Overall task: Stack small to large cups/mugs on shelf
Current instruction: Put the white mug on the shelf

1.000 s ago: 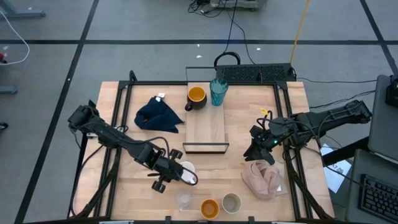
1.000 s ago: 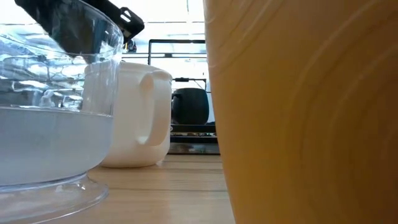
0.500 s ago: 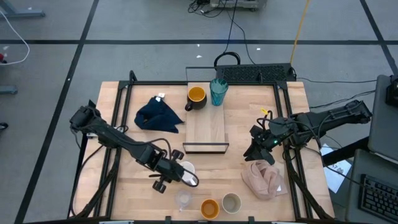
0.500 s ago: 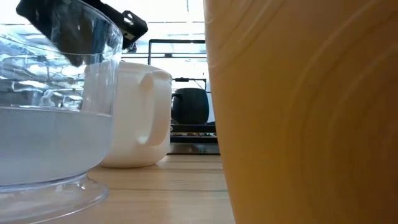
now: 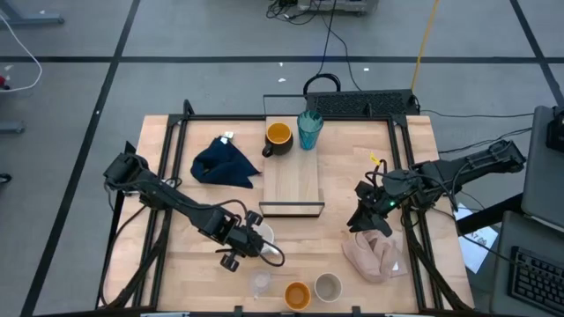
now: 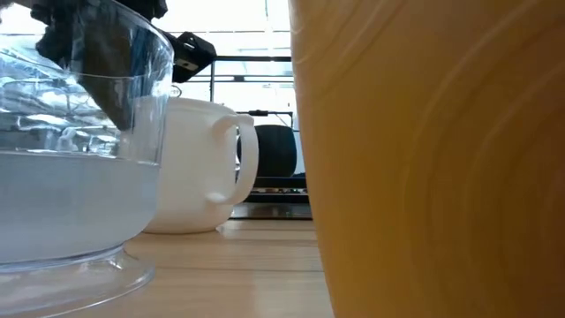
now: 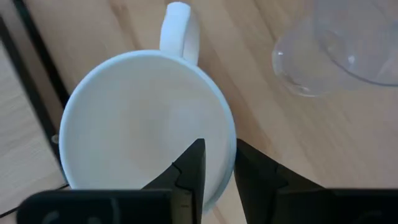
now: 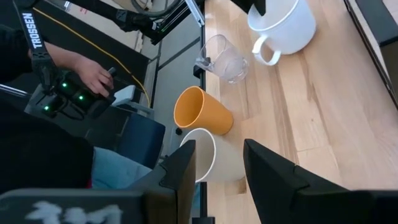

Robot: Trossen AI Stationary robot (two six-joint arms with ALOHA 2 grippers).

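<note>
My left gripper (image 7: 214, 163) is on the white mug (image 5: 262, 239), near-left of centre on the table (image 5: 352, 176). Fingers part open over the rim wall, one inside, one outside, about a quarter turn from the handle (image 7: 179, 28). The mug looks to be sitting upright on the wood.

Handling guess: glazed ceramic, stiff, moderately heavy, slick. A rim pinch is a thin contact, so the mug could swing or slip if I lift fast. Better to keep it vertical, with a slow lift and no twisting. Chips if knocked against the shelf edge.

Clear glass (image 5: 259, 283) stands just near-side of the mug, close to my wrist. Fragile, light, easy to tip. I need to clear it on the way up.

Orange cup (image 5: 297, 294) and grey-beige cup (image 5: 328, 286) sit further right along the near edge, side by side. Both are small and light; rim or side grip should work.

Shelf (image 5: 291, 180) lies at table centre, running near to far. Black mug (image 5: 278, 137) and teal tumbler (image 5: 309, 129) are at its far end; can't tell whether they're on the board or just past it. Navy cloth (image 5: 226, 165) is left of the shelf.

Right gripper (image 5: 368, 218) hovers at the right side, above the pink cloth (image 5: 374, 251). Fingers apart, holding nothing.
</note>
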